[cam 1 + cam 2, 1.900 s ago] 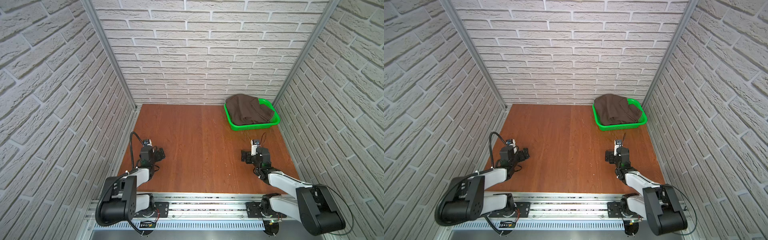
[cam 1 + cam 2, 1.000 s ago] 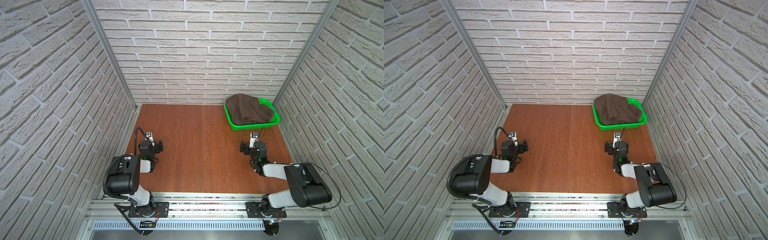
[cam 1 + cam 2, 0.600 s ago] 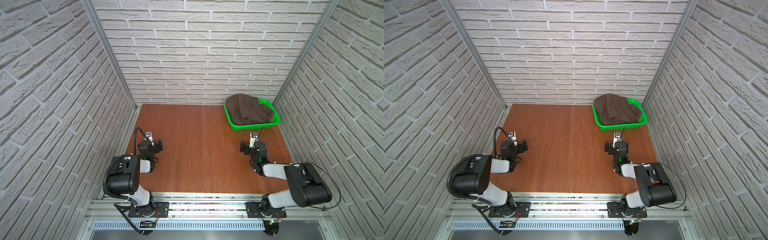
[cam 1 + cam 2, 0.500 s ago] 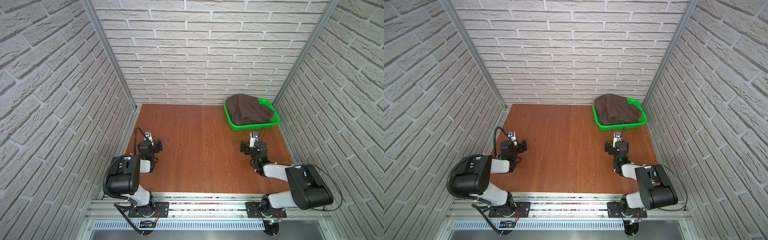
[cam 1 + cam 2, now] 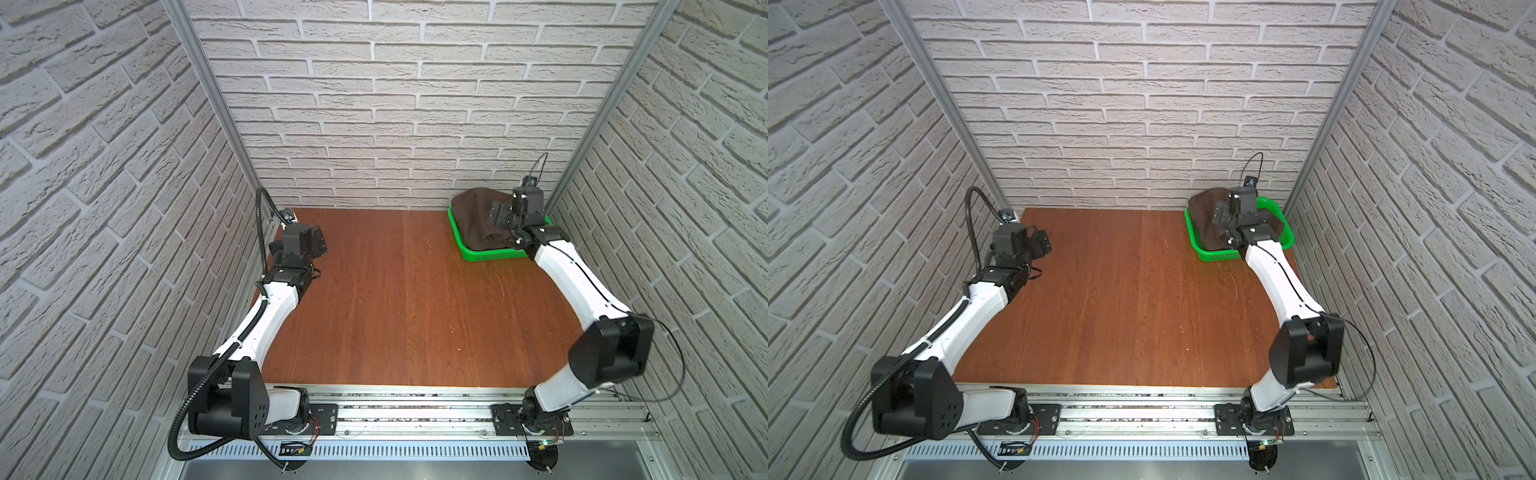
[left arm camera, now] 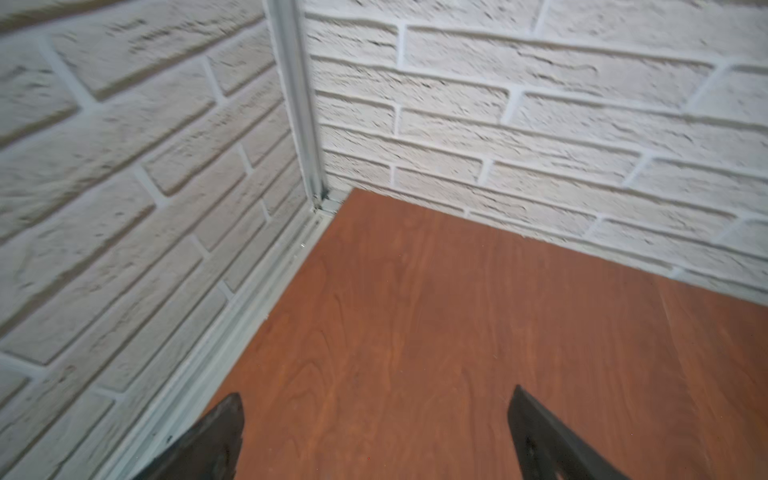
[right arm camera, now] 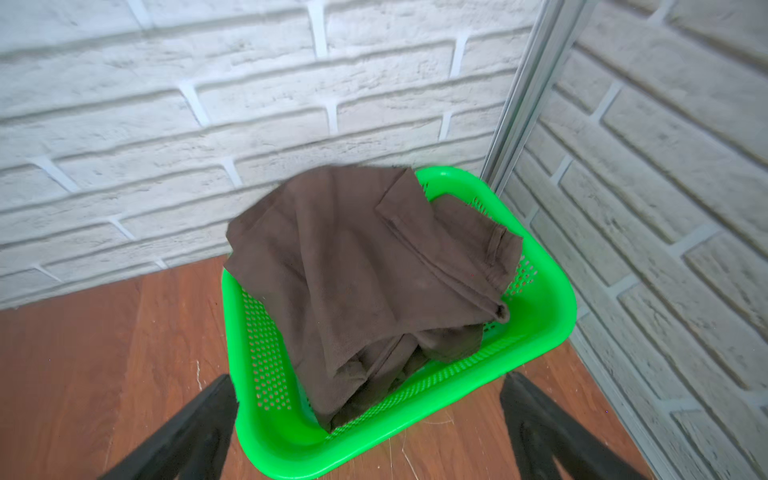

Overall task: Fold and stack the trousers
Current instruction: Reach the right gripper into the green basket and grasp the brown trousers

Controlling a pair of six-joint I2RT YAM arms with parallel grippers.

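The dark brown trousers (image 5: 473,218) (image 5: 1204,226) (image 7: 353,257) lie crumpled in a green basket (image 5: 490,255) (image 5: 1219,255) (image 7: 552,303) at the table's back right corner, heaped above its rim. My right gripper (image 5: 500,216) (image 5: 1222,216) (image 7: 370,377) hovers over the basket's near side, open, with nothing between its fingers and clear of the cloth. At the back left, my left gripper (image 5: 316,241) (image 5: 1040,241) (image 6: 377,392) stands open and empty above the bare wooden table (image 5: 415,311), far from the trousers.
White brick walls close the table in on three sides, with metal corner posts (image 5: 598,104) (image 6: 297,104). The basket sits tight against the back wall and the right wall. An aluminium rail (image 5: 415,411) with both arm bases runs along the front edge.
Both arms have stretched away from the front of the table. The right gripper has moved back to over the basket, the left gripper toward the back left corner. Both stay open.
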